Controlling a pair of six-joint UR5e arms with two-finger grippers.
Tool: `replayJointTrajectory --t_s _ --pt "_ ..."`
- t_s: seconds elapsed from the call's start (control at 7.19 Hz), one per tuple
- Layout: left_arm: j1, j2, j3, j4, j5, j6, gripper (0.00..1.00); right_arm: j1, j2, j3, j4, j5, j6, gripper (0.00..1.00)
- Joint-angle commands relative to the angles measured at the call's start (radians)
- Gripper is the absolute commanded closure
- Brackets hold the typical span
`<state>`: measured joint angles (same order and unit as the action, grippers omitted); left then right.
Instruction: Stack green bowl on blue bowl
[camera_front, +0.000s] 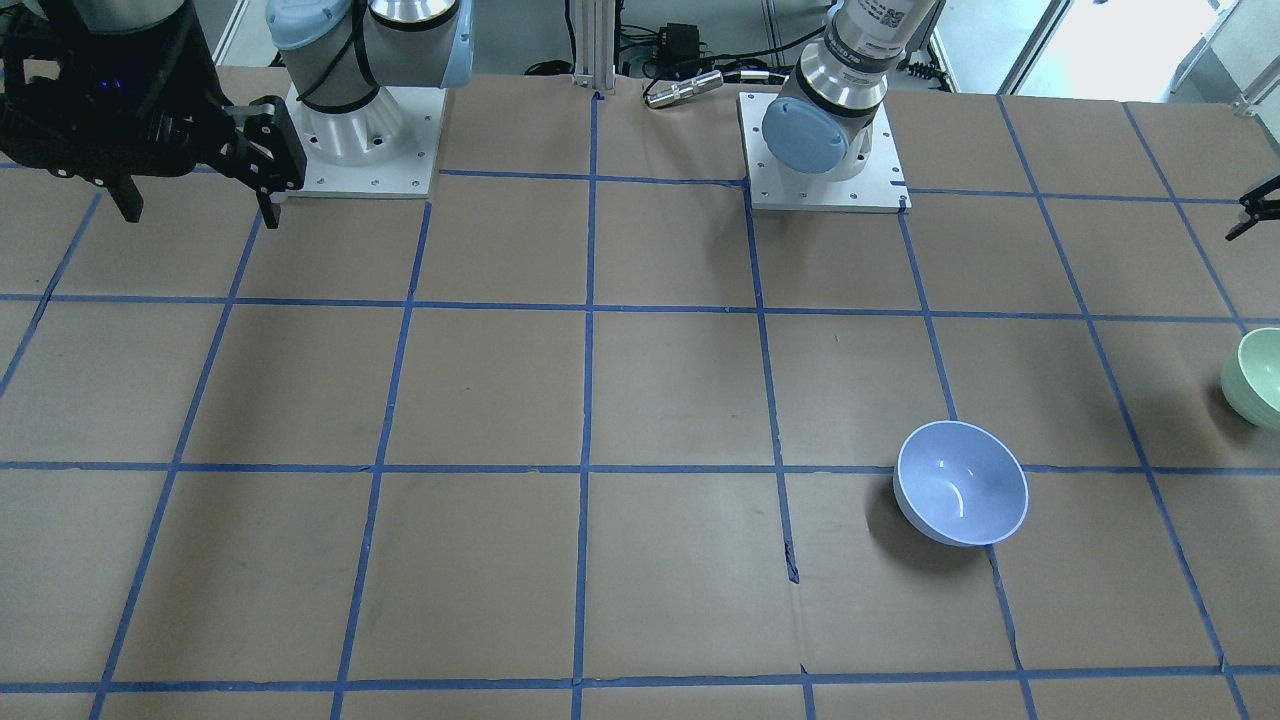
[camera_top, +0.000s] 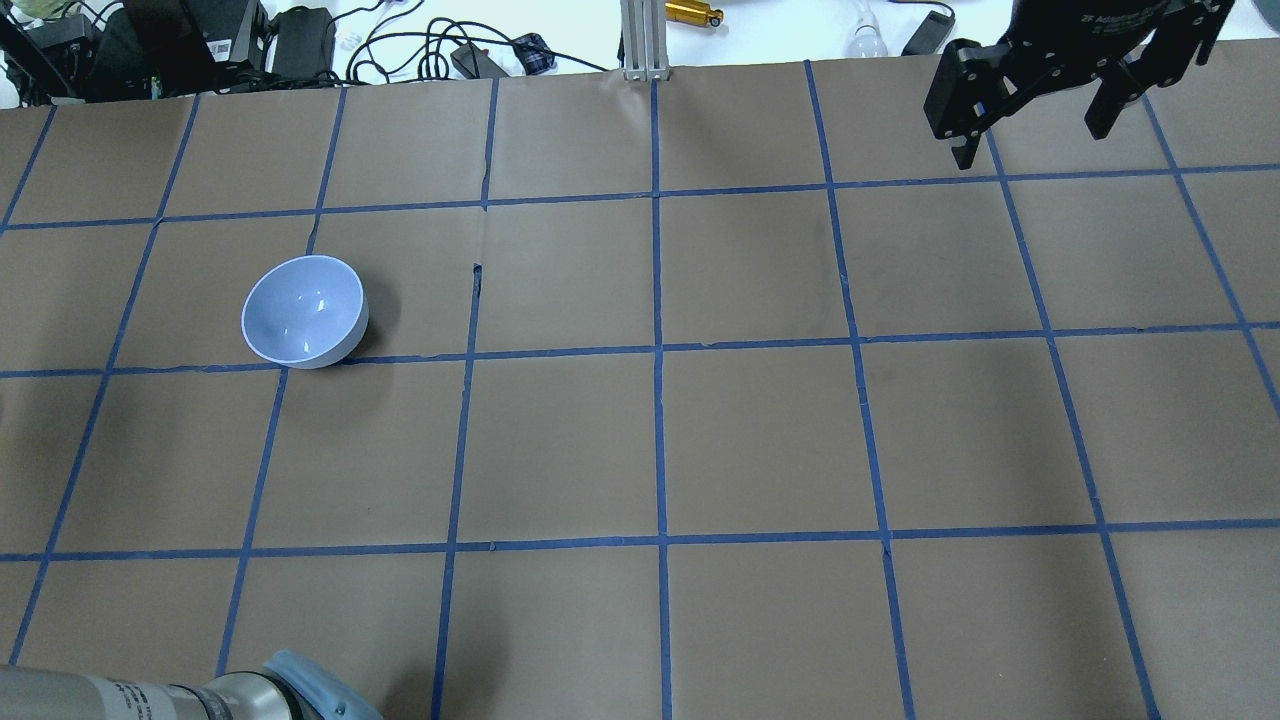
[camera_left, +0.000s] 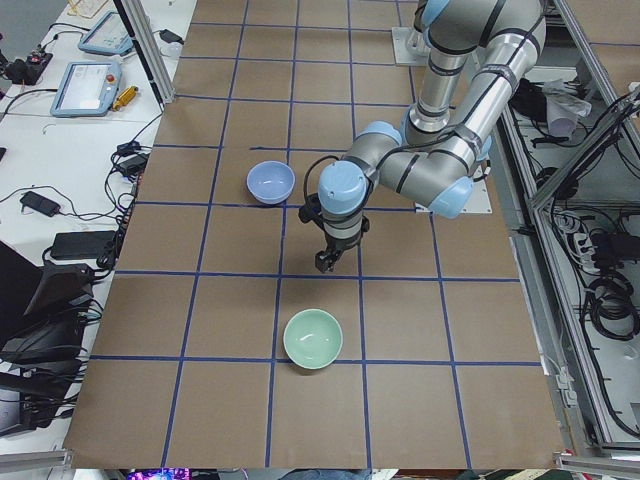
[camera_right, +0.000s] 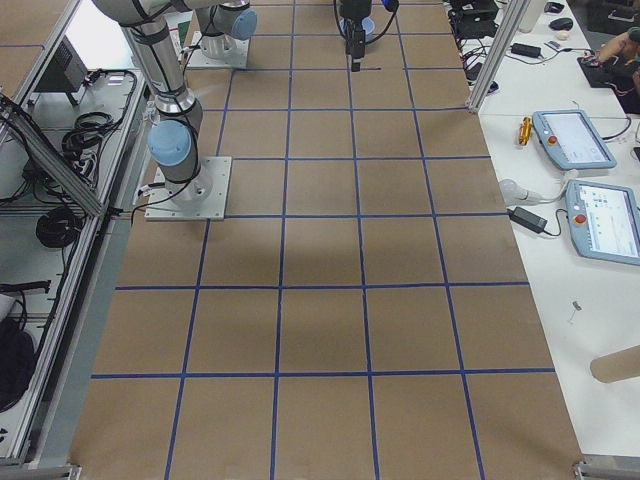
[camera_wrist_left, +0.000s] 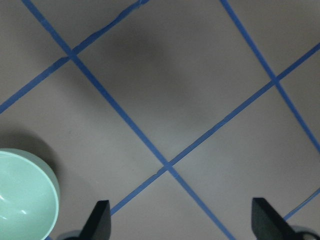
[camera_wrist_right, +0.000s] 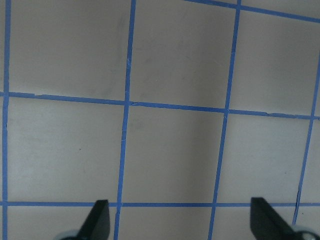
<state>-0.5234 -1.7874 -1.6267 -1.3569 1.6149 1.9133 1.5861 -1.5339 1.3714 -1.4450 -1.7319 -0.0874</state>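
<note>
Left gripper (camera_wrist_left: 182, 222) spread wide, empty; green bowl (camera_wrist_left: 22, 195) offset, not between the jaws.
Wrist view: bowl sits in the lower-left corner, outside the jaws. Blue bowl (camera_left: 270, 183) upright, well apart. Right gripper (camera_top: 1035, 125) also spread, far off, so the left arm is judged nearer.

- The green bowl (camera_left: 313, 338) stands upright on the table (camera_left: 400, 330), at the robot's left end.
- The blue bowl (camera_left: 270, 182) stands upright well apart from it, more toward the table's middle.
- The left gripper (camera_left: 327, 264) hangs above the table near the green bowl, not touching it.
</note>
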Motion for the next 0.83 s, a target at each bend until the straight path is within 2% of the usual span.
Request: replayJointTrajectory --t_s 0.0,0.42,0.7 --pt "0.087 -0.116 0.007 0.158 -0.012 0.255 0.0 0.0 0.0 0.0 0.0 0.0 0.0 0.0" --pt "0.088 -0.248 0.031 0.28 -0.042 0.488 0.0 0.0 0.0 0.0 0.0 0.0 0.0 0.0" --pt "0.089 -0.302 0.054 0.288 -0.047 0.582 0.0 0.0 0.0 0.0 0.0 0.0 0.0 0.0"
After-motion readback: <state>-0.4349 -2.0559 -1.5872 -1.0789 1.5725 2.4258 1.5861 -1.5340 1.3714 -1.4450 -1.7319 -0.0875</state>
